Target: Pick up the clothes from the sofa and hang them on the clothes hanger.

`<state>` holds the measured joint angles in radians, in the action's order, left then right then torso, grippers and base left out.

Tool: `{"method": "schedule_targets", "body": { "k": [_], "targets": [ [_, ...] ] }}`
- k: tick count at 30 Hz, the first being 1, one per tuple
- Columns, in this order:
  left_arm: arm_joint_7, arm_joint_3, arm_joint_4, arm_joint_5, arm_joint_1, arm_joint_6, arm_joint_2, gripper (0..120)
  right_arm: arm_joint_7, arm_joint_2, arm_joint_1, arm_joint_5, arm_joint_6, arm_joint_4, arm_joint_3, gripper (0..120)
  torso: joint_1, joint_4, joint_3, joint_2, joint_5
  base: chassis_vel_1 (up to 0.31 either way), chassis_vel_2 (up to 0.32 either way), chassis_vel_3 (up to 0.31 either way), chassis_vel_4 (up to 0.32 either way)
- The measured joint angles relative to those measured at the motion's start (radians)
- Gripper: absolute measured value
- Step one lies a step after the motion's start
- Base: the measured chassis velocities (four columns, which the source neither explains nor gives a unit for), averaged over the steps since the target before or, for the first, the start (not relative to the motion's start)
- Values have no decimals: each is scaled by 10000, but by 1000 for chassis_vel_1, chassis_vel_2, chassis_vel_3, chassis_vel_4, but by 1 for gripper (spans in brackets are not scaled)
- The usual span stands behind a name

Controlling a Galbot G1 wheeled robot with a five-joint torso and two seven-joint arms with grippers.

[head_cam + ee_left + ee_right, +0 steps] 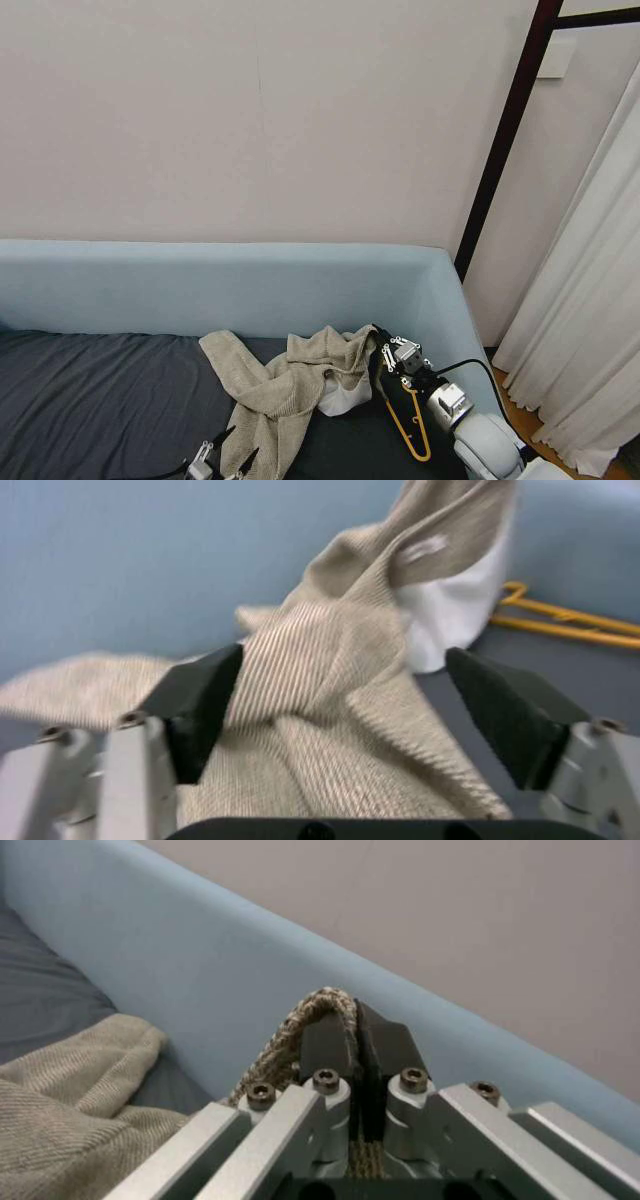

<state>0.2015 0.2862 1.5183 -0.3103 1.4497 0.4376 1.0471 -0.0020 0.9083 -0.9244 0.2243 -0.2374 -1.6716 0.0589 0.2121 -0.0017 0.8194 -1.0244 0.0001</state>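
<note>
A beige knitted garment [283,387] lies crumpled on the dark sofa seat [90,400], with a white piece [340,398] under it and a yellow hanger [411,425] beside it. My right gripper [385,350] is shut on a fold of the beige garment [305,1020] at its right end, near the sofa's light blue arm. My left gripper [222,460] hovers at the seat's front, open, its fingers [200,705] straddling the lower part of the garment [330,727] without closing on it. The hanger [570,615] shows past the white cloth [455,607].
The light blue sofa back [200,285] runs behind the clothes and its arm [450,320] rises at the right. A dark pole [500,140] stands against the wall, and white curtains [590,330] hang at the far right.
</note>
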Motion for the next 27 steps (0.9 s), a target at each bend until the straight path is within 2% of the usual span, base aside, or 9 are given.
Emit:
{"method": "schedule_targets", "body": {
  "k": [1, 3, 6, 15, 27],
  "targets": [
    [-219, -110, -223, 142, -142, -173, 290, 91, 2, 3, 70, 10, 2, -19, 90, 0, 0, 10, 0, 0, -4, 0, 0, 0, 0],
    [-361, -225, -453, 215, -294, -311, 533, 96, 6, -10, 100, 22, 13, -65, 142, 0, 0, 10, 0, 0, -5, 0, 0, 0, 0],
    [-691, -653, -1026, 223, -679, -603, 1123, 100, 10, -125, 118, 29, 41, -237, 183, 0, 0, -2, -1, 0, -3, 0, 0, 0, 0],
    [-977, -1071, -1039, -294, -1054, -1068, 1729, 98, 11, -247, 111, 31, 59, -407, 154, 0, 0, 1, -1, -1, 0, 0, 0, 0, 0],
    [-1801, -1250, -1507, -1133, -1681, -2587, 2468, 95, 10, -225, 152, 54, 91, -388, 231, 0, 0, 2, -1, 0, -1, 0, 0, 0, 0]
  ]
}}
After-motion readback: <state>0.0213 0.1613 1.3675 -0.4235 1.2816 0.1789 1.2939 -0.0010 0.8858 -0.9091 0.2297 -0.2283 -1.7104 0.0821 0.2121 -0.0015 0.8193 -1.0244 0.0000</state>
